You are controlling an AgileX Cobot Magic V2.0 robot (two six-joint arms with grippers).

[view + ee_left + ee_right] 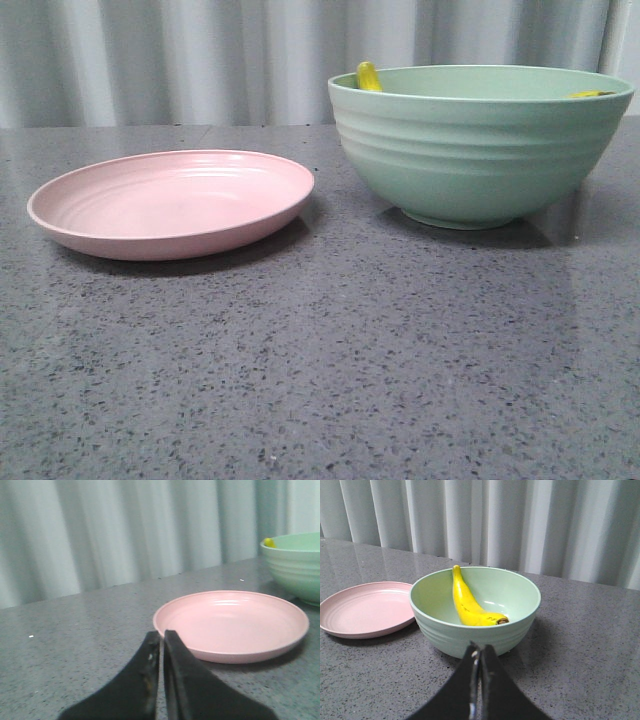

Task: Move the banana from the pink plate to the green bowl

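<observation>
The yellow banana [469, 605] lies inside the mint-green bowl [475, 632], leaning on its inner wall; in the front view only its tips [369, 76] show above the bowl's rim [480, 150]. The pink plate [172, 203] sits empty to the left of the bowl; it also shows in the left wrist view [232, 625] and the right wrist view [362, 609]. My left gripper [162, 636] is shut and empty, just short of the plate's near rim. My right gripper [480, 650] is shut and empty, close to the bowl's outer wall. Neither gripper shows in the front view.
The grey speckled tabletop [330, 380] stretches in front of the plate and bowl. A pale pleated curtain [200, 60] hangs behind the table's far edge.
</observation>
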